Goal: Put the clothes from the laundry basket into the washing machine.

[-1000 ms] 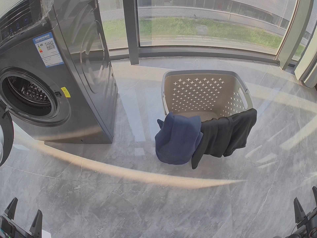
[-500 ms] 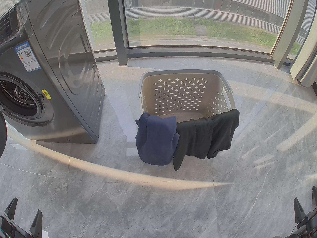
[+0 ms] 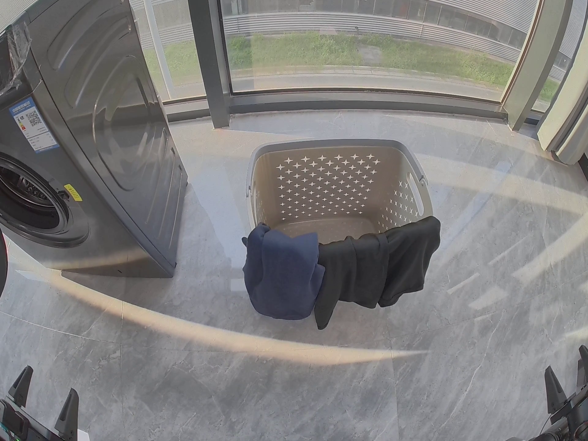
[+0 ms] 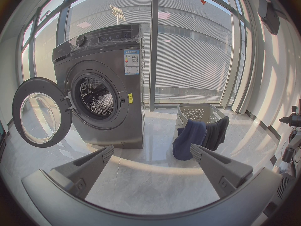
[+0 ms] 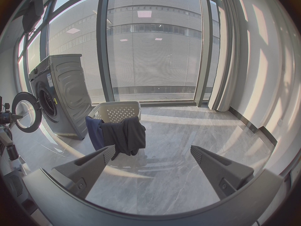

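— While the left gripper (image 3: 44,399) sits in the lower left corner of the head view, how do its fingers stand?
— Spread wide and released, gripping no cloth. The right gripper (image 3: 566,378), in the lower right corner, is parted the same way.
— And the clothes?
— Well apart from both claws, near the middle of the frame. A blue garment (image 3: 283,274) and a black garment (image 3: 380,264) hang side by side over the near rim of the laundry basket (image 3: 334,147). They touch each other, with the blue one on the left. A stretch of grey floor (image 3: 245,375) lies between them and each claw.
— Do they reach the floor?
— They hang low, but I cannot tell whether they touch it.
— The washing machine?
— The washing machine (image 3: 116,124) takes up the upper left of the frame, near the basket's left side but not touching it. In the left wrist view its round door (image 4: 40,110) is swung open and the drum (image 4: 95,94) shows through the opening.
— Behind the basket?
— A tall window (image 3: 367,32) runs across the top of the frame.
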{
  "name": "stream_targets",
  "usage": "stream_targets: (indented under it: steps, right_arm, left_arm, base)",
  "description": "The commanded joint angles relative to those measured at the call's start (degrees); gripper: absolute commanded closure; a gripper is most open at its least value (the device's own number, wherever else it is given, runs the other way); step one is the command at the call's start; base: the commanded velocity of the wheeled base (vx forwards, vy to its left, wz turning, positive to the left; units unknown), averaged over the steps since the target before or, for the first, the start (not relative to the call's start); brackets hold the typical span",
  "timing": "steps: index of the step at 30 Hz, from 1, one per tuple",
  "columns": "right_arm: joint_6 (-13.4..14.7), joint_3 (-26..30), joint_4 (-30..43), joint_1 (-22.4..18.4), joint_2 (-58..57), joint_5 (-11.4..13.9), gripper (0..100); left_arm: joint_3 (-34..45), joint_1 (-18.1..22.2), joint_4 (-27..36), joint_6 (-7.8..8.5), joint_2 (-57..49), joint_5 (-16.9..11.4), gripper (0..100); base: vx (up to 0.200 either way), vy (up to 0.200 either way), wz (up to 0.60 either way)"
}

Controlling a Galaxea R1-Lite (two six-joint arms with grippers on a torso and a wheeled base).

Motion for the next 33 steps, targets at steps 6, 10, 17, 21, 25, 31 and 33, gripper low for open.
stream_targets:
  steps: [6, 10, 17, 21, 25, 31, 33]
  right_arm:
    - [0.0, 0.7, 0.0, 0.0, -0.7, 0.0, 0]
    - [0.0, 0.7, 0.0, 0.0, -0.7, 0.0, 0]
    - [0.0, 0.7, 0.0, 0.0, -0.7, 0.0, 0]
    - [0.0, 0.7, 0.0, 0.0, -0.7, 0.0, 0]
    - [0.0, 0.7, 0.0, 0.0, -0.7, 0.0, 0]
    - [0.0, 0.7, 0.0, 0.0, -0.7, 0.1, 0]
    - [0.0, 0.7, 0.0, 0.0, -0.7, 0.1, 0]
  left_arm:
    - [0.8, 0.0, 0.0, 0.11, -0.7, 0.0, 0]
    - [0.8, 0.0, 0.0, 0.02, -0.7, 0.0, 0]
    - [0.8, 0.0, 0.0, 0.02, -0.7, 0.0, 0]
    - [0.8, 0.0, 0.0, 0.02, -0.7, 0.0, 0]
    - [0.8, 0.0, 0.0, 0.02, -0.7, 0.0, 0]
    - [0.8, 0.0, 0.0, 0.11, -0.7, 0.0, 0]
    - [0.8, 0.0, 0.0, 0.11, -0.7, 0.0, 0]
  base:
    - [0.000, -0.067, 0.00]
    - [0.000, -0.200, 0.00]
    - [0.000, -0.200, 0.00]
    - [0.000, -0.200, 0.00]
    - [0.000, -0.050, 0.00]
    - [0.100, 0.000, 0.00]
    - [0.200, 0.000, 0.00]
